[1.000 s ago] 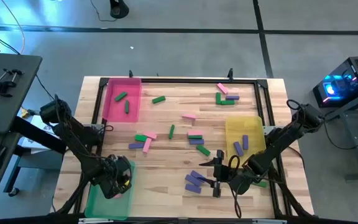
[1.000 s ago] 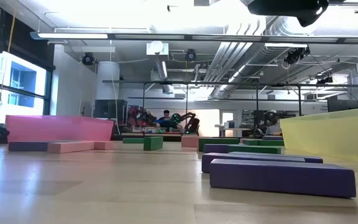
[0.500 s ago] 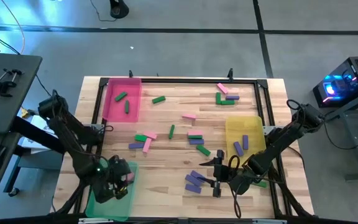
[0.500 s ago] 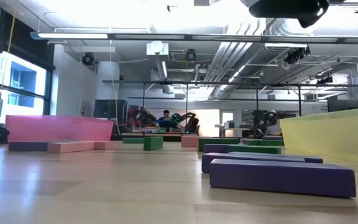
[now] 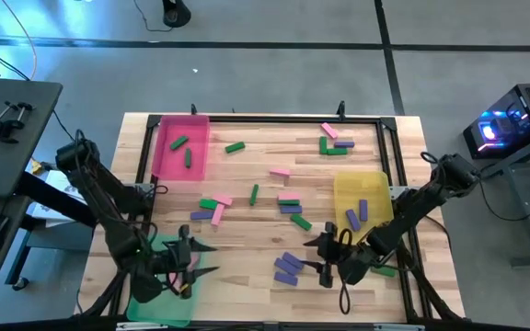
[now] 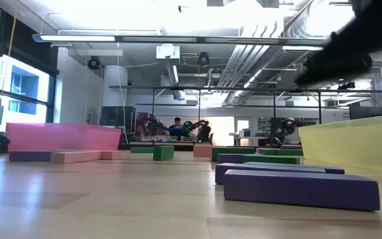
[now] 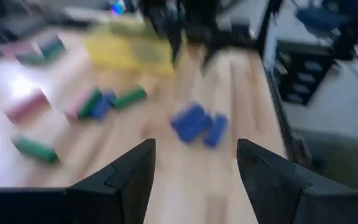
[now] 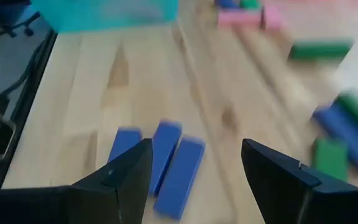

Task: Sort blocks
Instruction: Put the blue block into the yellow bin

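Now my left claw (image 5: 196, 257) hangs spread and empty over the green tray (image 5: 155, 299) at seven o'clock on the bench (image 5: 256, 202); my right claw (image 5: 325, 260) gapes wide at five o'clock, beside three purple blocks (image 5: 287, 266)

Green, pink, purple blocks (image 5: 287, 267)

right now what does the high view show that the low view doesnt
Only the high view shows both arms: the left tool open, empty, by the green tray, and the right tool open beside three purple blocks. It also shows two green blocks lying in the pink tray. Only the low view shows the room's ceiling lights and pipes. Both show the purple blocks, pink tray and yellow tray.
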`<control>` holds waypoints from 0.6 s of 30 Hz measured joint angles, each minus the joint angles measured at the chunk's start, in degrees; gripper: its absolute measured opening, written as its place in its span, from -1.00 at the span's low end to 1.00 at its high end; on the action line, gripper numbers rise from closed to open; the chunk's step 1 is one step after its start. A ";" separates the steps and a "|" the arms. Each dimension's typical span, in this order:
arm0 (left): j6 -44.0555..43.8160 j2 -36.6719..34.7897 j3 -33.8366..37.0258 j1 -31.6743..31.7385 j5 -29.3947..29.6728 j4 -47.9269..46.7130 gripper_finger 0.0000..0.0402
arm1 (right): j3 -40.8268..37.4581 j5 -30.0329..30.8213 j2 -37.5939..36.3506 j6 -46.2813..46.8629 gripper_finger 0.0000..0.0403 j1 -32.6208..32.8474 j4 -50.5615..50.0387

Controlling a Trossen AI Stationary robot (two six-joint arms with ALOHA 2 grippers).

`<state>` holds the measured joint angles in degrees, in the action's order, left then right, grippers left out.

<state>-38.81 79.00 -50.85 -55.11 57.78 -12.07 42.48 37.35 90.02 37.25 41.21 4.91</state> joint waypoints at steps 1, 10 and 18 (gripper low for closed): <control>2.92 0.00 0.00 0.66 1.49 2.06 0.06 | -0.61 -1.42 0.09 1.22 0.15 -0.15 -0.02; 18.39 0.00 0.02 9.47 4.27 14.85 0.06 | 3.74 -6.33 10.91 -4.45 0.15 -0.47 0.03; 18.63 1.25 0.02 14.73 2.99 15.96 0.06 | 4.57 -6.40 15.24 1.36 0.15 -1.09 -0.60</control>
<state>-20.18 80.25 -50.83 -40.38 60.78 3.89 47.05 30.95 105.25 38.61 40.12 4.31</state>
